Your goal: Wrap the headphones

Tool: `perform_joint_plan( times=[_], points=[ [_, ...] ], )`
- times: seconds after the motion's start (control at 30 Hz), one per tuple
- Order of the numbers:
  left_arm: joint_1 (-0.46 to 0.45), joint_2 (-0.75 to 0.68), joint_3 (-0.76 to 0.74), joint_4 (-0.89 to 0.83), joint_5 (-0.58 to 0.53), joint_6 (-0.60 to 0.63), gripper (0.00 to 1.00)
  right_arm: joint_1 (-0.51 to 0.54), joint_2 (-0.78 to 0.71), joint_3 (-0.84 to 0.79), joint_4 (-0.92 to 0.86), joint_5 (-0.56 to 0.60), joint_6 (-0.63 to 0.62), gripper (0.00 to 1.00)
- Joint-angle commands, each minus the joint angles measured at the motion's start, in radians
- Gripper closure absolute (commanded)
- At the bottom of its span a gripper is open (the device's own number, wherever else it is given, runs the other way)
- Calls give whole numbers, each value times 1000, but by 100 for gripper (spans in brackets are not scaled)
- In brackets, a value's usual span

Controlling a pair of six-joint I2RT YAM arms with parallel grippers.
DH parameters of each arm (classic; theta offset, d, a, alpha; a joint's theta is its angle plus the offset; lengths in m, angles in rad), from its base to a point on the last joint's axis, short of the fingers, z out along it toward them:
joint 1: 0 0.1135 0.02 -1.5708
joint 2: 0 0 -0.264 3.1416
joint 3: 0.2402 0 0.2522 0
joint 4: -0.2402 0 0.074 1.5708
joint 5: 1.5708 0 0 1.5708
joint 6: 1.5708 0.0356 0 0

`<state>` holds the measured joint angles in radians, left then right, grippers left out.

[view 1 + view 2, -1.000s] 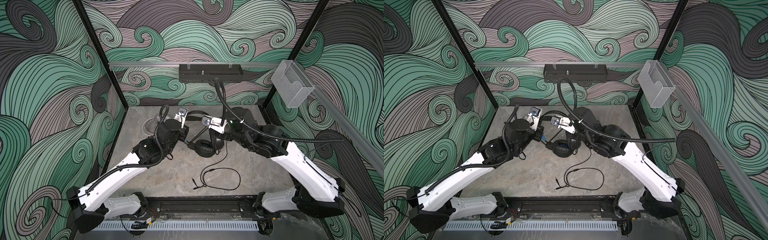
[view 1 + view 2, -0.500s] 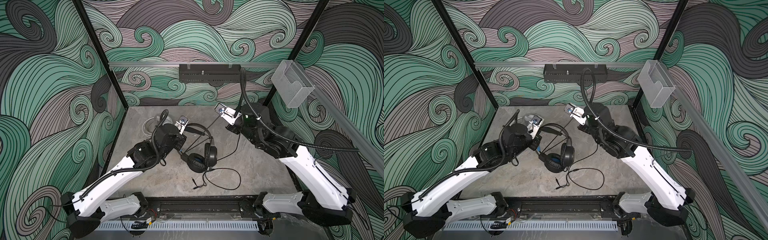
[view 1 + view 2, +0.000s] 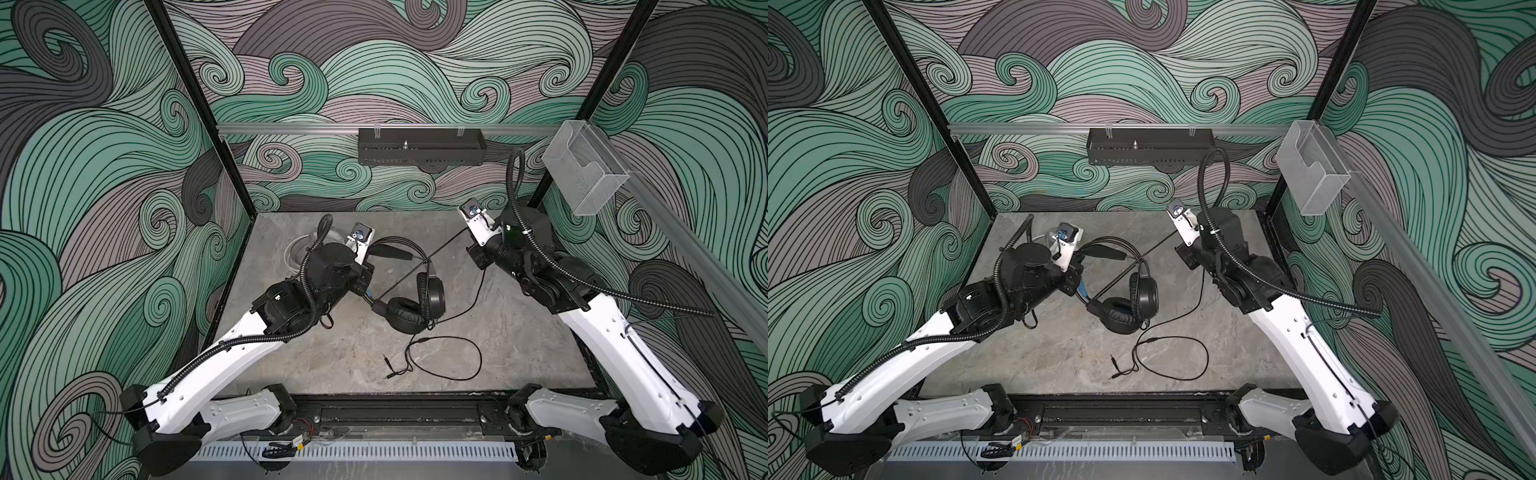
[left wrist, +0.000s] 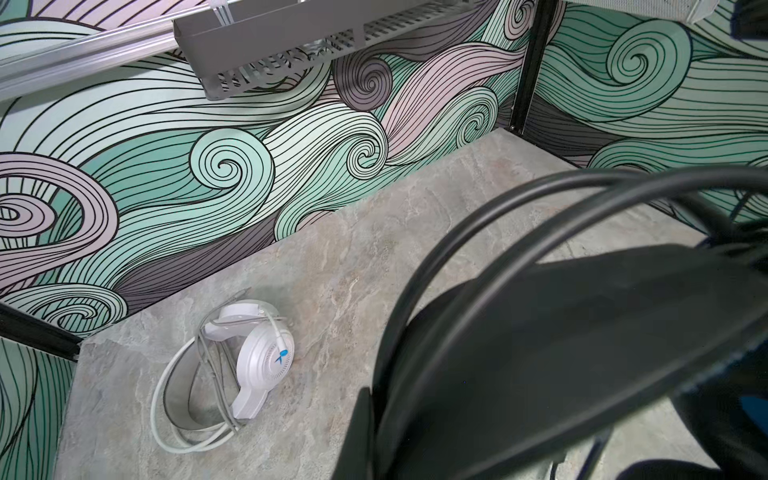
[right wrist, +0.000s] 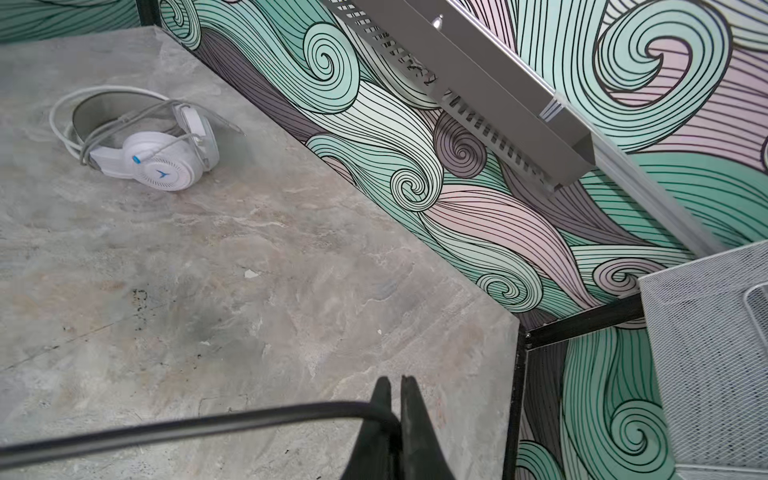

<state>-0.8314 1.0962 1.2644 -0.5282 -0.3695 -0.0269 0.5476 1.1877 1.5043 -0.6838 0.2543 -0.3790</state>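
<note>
The left tool is clamped tight on the blue-lined headband of the black headset. The headset's ear cups hang in the air just beside that tool, on the side toward the right tool. The right tool's jaws are pressed together on the black cord, which runs in a straight, taut line from its tips to the ear cup nearest the left tool. The rest of the cord drops below the right tool and lies slack on the desk, nearer the arm bases than either tool, ending in its plug. The white headset lies on the desk beyond the left tool, well apart from both tools, with its pale cord drawn across the ear cups.
</note>
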Motion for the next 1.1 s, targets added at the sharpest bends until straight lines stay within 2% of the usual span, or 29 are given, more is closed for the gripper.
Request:
perform_joint_plan(
  times=[0.0, 0.4, 0.63, 0.77, 0.93, 1.07],
  points=[
    [11, -4, 69, -8, 63, -33, 100, -38, -5, -29, 115, -22, 96, 90],
    [11, 20, 199, -31, 96, -137, 100, -38, -42, -219, 363, -311, 165, 73],
    [11, 46, 295, -46, 99, -179, 100, -39, -67, -300, 500, -371, 225, 71],
    [12, 58, 345, -43, 136, -195, 100, -39, -56, -330, 580, -418, 299, 70],
    [13, 71, 408, -44, 162, -233, 100, -40, -32, -364, 710, -494, 394, 60],
    [13, 81, 458, -62, 154, -279, 100, -41, -3, -367, 763, -549, 444, 57]
  ],
)
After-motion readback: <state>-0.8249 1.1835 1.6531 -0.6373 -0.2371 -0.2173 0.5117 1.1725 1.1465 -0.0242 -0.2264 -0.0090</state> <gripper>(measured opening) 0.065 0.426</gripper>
